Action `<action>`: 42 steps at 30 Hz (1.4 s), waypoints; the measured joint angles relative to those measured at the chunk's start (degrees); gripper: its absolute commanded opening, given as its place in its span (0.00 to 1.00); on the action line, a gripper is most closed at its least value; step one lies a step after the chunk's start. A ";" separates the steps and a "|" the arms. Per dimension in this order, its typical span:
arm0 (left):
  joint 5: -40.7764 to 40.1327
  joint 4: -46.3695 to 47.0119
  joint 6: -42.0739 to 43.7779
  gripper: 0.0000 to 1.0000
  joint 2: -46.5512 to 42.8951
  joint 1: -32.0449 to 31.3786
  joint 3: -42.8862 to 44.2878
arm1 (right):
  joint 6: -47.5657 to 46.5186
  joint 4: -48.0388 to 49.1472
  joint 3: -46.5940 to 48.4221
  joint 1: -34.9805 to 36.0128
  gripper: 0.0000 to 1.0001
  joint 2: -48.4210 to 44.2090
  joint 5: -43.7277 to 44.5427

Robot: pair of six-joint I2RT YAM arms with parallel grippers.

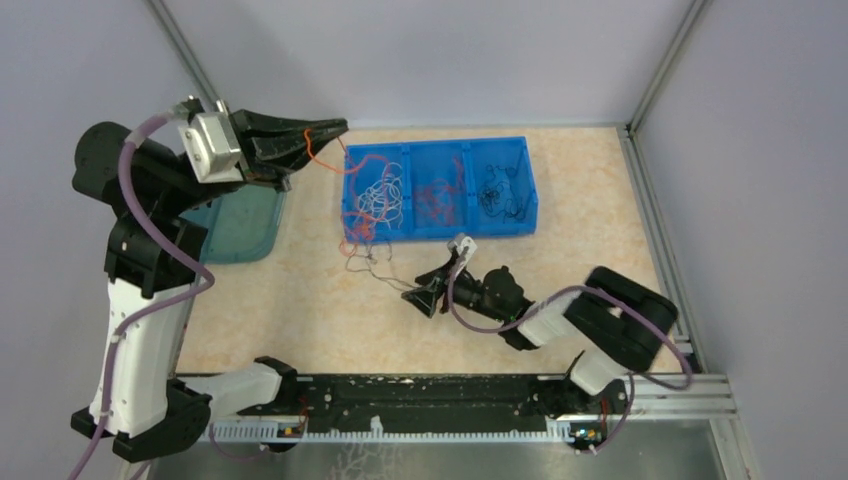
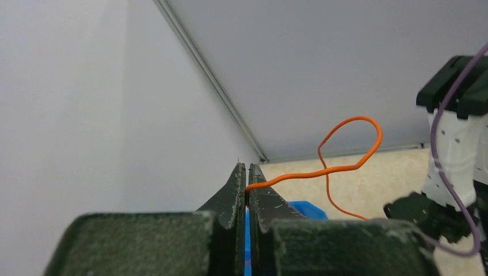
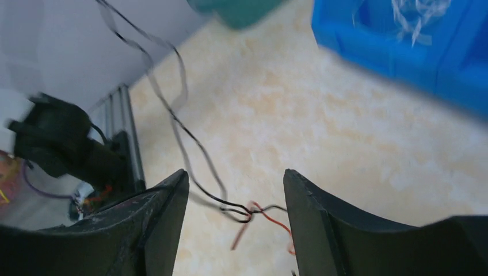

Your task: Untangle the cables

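My left gripper is raised at the back left, shut on an orange-red cable that runs down to the blue bin. In the left wrist view the jaws pinch that cable, which loops beyond them. The bin's compartments hold white cables, red cables and black cables. A thin strand trails from the bin onto the table toward my right gripper. That gripper is open, with a knot of black and red cable lying between its fingers, ungripped.
A teal tray sits at the left, under the left arm. The blue bin is at the top right of the right wrist view. Grey walls and an aluminium frame close in the table.
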 measured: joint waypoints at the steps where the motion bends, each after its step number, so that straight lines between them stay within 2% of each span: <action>1: 0.33 -0.22 0.02 0.00 -1.14 0.00 -2.38 | -0.68 -1.95 0.24 0.00 0.68 -3.72 -0.11; 6: 1.36 -1.90 0.02 0.00 -3.17 0.00 -8.85 | -4.96 -11.80 6.67 0.00 0.75 -20.35 -3.34; 8: 1.42 -2.38 0.02 0.00 -3.13 0.00 -10.23 | -6.49 -14.75 9.57 0.00 0.75 -23.56 -5.46; 10: 1.53 -2.80 0.02 0.00 -3.02 0.00 -10.93 | -7.58 -17.22 11.82 0.00 0.71 -25.35 -7.82; 14: 1.79 -2.93 0.02 0.00 -3.23 0.00 -11.04 | -9.27 -21.79 15.02 0.00 0.52 -24.85 -11.91; 19: 2.14 -2.93 0.00 0.00 -3.58 0.00 -11.02 | -11.85 -27.91 17.57 -0.09 0.09 -22.62 -13.68; 21: 2.29 -2.95 0.00 0.00 -3.61 0.00 -10.97 | -12.70 -29.57 17.66 -0.37 0.00 -22.56 -14.05; 27: 2.34 -3.26 0.24 0.00 -3.61 0.00 -10.95 | -13.16 -31.71 17.18 -1.81 0.00 -23.39 -12.66; 31: 1.51 -5.01 1.97 0.00 -3.63 0.00 -10.95 | -12.90 -31.06 15.19 -3.17 0.00 -27.30 -10.86; 37: -1.25 -8.09 7.26 0.00 -6.14 0.00 -15.13 | -11.08 -27.26 11.06 -5.38 0.00 -34.58 -7.72; 42: -6.64 -12.76 13.35 0.00 -7.28 0.00 -17.29 | -8.70 -25.40 8.79 -8.09 0.00 -38.34 -6.19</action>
